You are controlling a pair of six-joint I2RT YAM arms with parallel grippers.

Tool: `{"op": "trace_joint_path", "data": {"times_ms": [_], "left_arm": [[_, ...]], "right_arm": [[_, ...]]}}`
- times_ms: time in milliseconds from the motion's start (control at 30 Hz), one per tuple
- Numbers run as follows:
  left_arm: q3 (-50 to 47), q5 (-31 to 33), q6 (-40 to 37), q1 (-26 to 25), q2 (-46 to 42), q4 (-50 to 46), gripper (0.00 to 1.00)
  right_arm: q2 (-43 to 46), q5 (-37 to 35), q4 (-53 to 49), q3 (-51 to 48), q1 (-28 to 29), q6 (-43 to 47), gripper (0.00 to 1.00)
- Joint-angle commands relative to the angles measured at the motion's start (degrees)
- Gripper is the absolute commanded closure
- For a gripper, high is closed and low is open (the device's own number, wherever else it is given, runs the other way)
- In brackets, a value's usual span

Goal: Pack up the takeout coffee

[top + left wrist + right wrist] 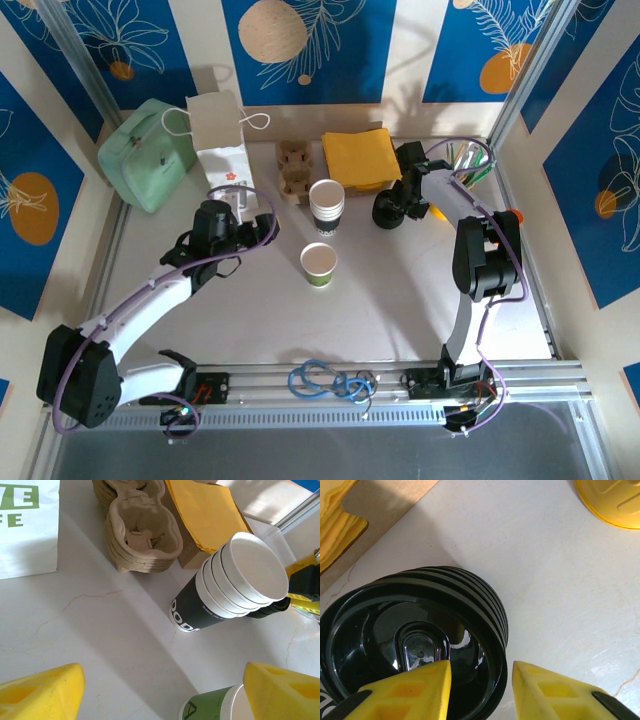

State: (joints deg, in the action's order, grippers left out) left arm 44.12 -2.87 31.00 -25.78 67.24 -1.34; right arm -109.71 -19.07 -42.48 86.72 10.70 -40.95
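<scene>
Cup (319, 263) stands upright and lidless mid-bench (400, 300). Left claw (258, 230), released, is nearer, at its 10 o'clock. Right claw (481, 680), at 2 o'clock, straddles a lid (415, 645) rim; whether clenched, cannot tell.

White veined table (400, 290) bearing, along its rear edge, a mint-green case (148, 152), a white paper bag (222, 140), stacked pulp cup carriers (293, 170) and a box of yellow napkins (360, 158). Nearer the centre stand a stack of paper cups (327, 205), a stack of black lids (388, 210) and an open green paper cup (319, 263), each apart from the others.
</scene>
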Motion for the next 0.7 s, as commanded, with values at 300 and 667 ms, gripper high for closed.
{"op": "trace_joint_path", "data": {"times_ms": [300,667], "left_arm": [[-1.0,0.6,-1.3,-0.6,-2.1,0.3,0.17],[-1.2,0.5,-1.3,-0.6,-1.8,0.7,0.17]], "right_arm": [[-1.0,0.2,-1.4,1.7,-0.2,-0.5,0.66],[-0.4,-0.6,-1.8,1.5,-0.5,-0.1,0.61]]}}
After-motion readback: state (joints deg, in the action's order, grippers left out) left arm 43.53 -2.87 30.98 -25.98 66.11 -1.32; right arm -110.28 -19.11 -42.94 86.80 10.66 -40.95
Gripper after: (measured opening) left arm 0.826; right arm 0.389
